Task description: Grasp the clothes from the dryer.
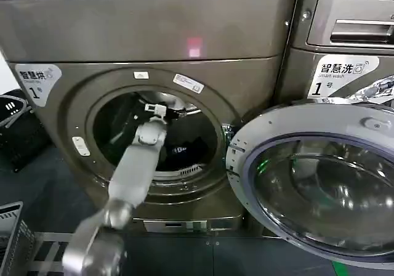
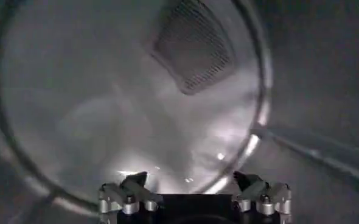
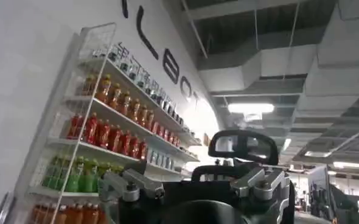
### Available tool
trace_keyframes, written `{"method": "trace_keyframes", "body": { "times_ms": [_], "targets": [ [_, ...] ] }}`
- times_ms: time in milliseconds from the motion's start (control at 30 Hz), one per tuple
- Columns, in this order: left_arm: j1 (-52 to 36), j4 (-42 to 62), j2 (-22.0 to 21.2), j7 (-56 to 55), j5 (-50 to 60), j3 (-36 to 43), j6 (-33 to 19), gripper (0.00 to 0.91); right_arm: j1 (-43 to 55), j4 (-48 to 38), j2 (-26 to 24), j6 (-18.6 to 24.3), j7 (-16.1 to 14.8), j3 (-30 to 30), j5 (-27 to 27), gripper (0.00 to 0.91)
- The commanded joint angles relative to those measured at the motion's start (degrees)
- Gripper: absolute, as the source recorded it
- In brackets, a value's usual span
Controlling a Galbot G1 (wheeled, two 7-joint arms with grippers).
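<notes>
The dryer (image 1: pixel 148 103) fills the left and centre of the head view, its round door (image 1: pixel 320 183) swung wide to the lower right so the porthole is free for reaching. The left arm runs up from the lower left of that view and through the porthole, carrying the left gripper (image 1: pixel 159 109) to the upper middle of the opening, just inside the drum. It is there, I judge, to get at the load, which sits deeper and lower than the rim.

In the left wrist view the left gripper (image 2: pixel 195 182) sits at the bottom edge with its two fingers spread apart and nothing between them, aimed at the pale drum wall and a dark mesh panel (image 2: pixel 195 52) at the upper centre. No fabric lies in front of it there.

The clothes (image 1: pixel 183 148) appear in the head view as a dark heap at the lower right of the drum opening, below and right of the gripper and apart from it. The heap looks low and lumpy on the drum floor; its long axis and which way it points cannot be told.

The right gripper (image 3: pixel 195 182) is parked away from the machine, facing a shelf of bottles (image 3: pixel 106 140) and a ceiling; its fingers stand apart and empty.
</notes>
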Motion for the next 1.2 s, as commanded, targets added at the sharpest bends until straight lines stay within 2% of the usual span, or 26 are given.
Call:
{"method": "trace_keyframes", "body": {
  "times_ms": [33, 367, 767, 1200],
  "targets": [
    [-7.9, 14.1, 0.8, 21.1, 19.6, 15.6, -3.5, 0.907, 0.2, -0.3, 0.1, 0.1, 0.0, 0.0, -0.2, 0.907],
    [-12.1, 15.3, -1.2, 27.7, 36.9, 19.4, -7.2, 0.907, 0.2, -0.4, 0.3, 0.2, -0.1, 0.1, -0.4, 0.907],
    [-11.1, 17.1, -0.7, 26.2, 42.2, 20.8, -7.5, 0.907, 0.5, -0.2, 0.4, 0.3, -0.1, -0.3, -0.5, 0.907],
    [-8.6, 18.7, -0.7, 24.2, 38.9, 18.4, -6.4, 0.907, 0.2, 0.5, 0.7, 0.6, -0.3, -0.3, -0.4, 0.907]
  ]
}}
